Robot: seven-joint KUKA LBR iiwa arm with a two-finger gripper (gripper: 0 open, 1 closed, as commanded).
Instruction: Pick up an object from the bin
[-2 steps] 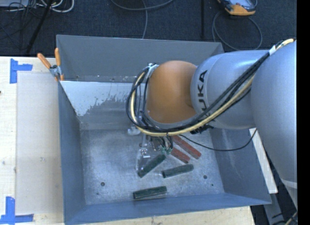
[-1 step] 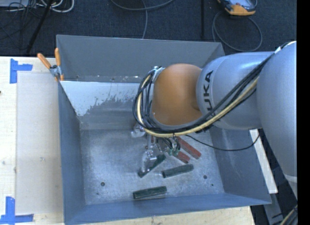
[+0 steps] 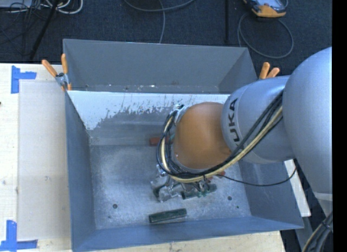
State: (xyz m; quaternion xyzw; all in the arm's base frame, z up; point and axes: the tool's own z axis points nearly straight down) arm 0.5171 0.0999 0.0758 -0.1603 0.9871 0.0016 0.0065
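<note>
Dark flat bar (image 3: 168, 215) lies on the bin (image 3: 108, 191) floor close to the near wall, about midway along it. Its long axis runs almost along that wall, right end tipped slightly toward the far wall. Gripper (image 3: 172, 189) is low over the floor just beyond the bar, apart from it. Its opening can't be told under the orange cover (image 3: 198, 134). Judgement: shift toward the near wall, centre over the bar and close across its short width. Small red thing (image 3: 154, 140) by the far slope, partly hidden.
</note>
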